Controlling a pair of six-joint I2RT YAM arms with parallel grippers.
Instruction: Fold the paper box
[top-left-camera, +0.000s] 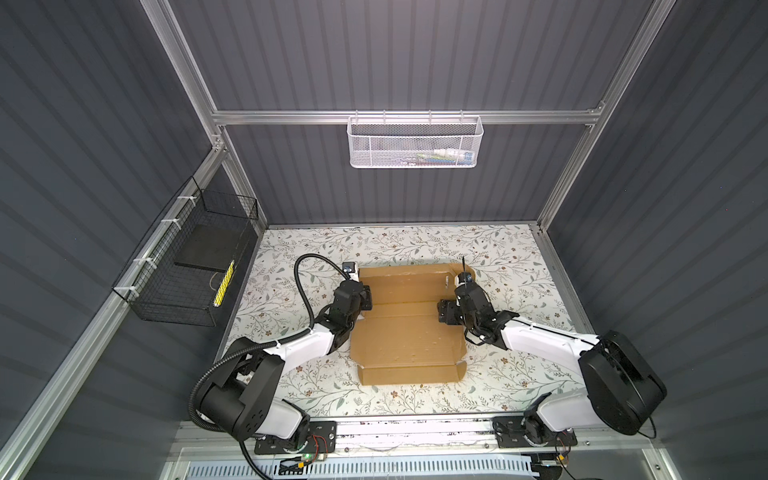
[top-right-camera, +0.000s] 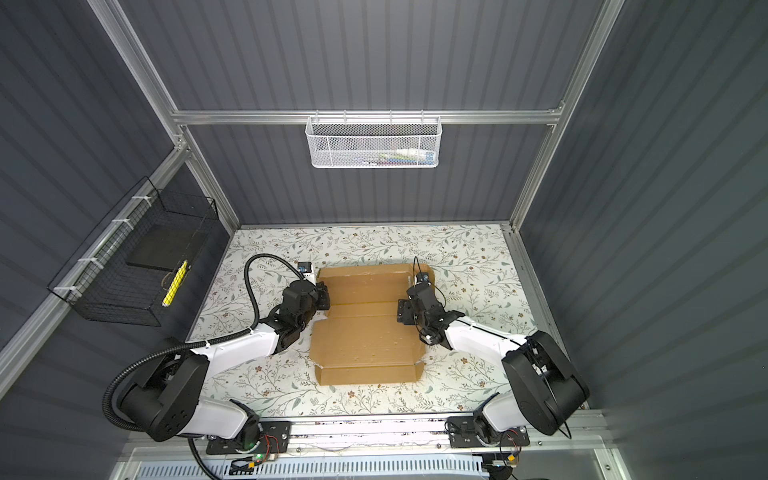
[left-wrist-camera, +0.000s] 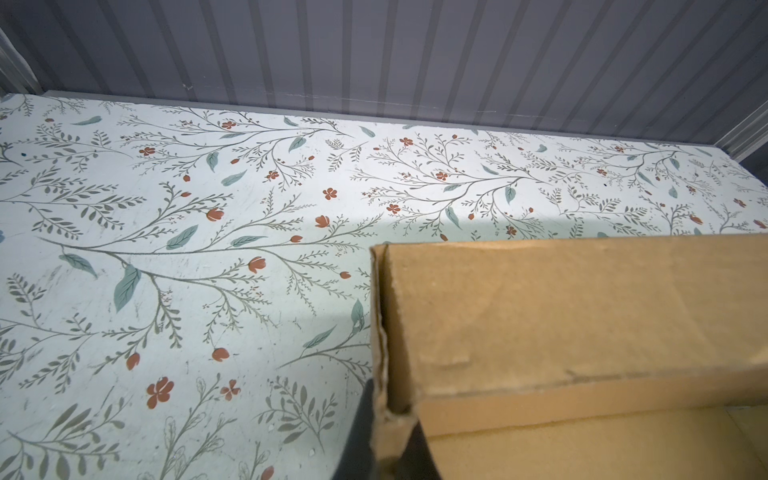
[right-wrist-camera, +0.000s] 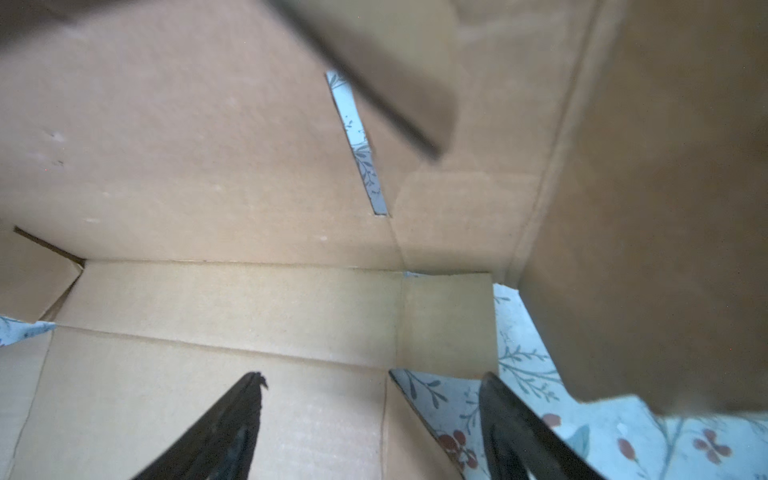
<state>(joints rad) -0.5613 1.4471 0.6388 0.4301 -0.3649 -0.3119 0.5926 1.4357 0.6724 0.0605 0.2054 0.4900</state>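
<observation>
One paper box, long axis near-to-far

The paper box lies opened out in the middle of the floral worktop, with creases running from side to side and a narrow flap toward the front edge. The left gripper is against the box's left edge and the right gripper is over its right part. A white mesh basket hangs from a rail above the far edge. Beyond the left edge, a black wire basket holds a yellow item and a dark slab.
</observation>
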